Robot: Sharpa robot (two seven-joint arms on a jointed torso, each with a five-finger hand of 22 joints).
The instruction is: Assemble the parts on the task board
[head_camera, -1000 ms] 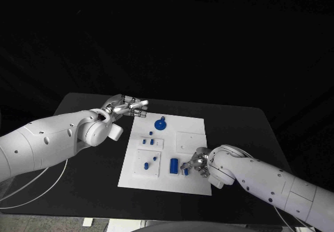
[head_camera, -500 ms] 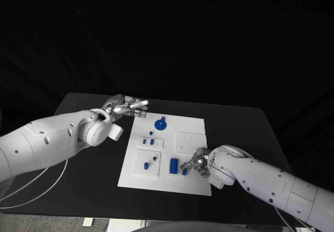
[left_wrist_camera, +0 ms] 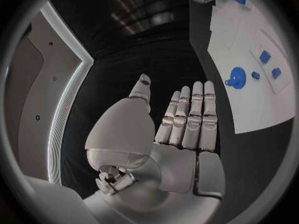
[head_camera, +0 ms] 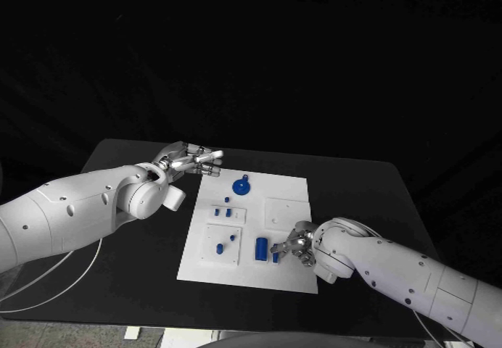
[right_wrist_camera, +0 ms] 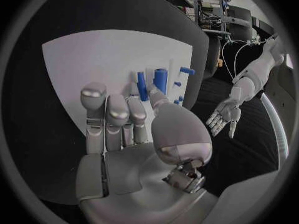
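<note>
The white task board (head_camera: 293, 190) lies mid-table. On it are a round blue part with a tab (head_camera: 241, 188), two small pegs (head_camera: 222, 213) in a recessed square, a small peg (head_camera: 220, 248) and a taller blue block (head_camera: 260, 248). My right hand (head_camera: 296, 246) hovers at the board's near right, fingers curled and holding a slim blue piece between thumb and finger. Its thumb and fingertips are close beside the blue block (right_wrist_camera: 161, 79). My left hand (head_camera: 191, 158) hangs open, fingers straight, off the board's far left corner. The round part (left_wrist_camera: 236, 77) lies ahead of it.
The black table (head_camera: 125, 239) surrounds the board, with bare room to the left, right and front. White cables (head_camera: 63, 279) trail below my left arm. In the right wrist view my left hand (right_wrist_camera: 224, 117) shows beyond the board (right_wrist_camera: 81, 59).
</note>
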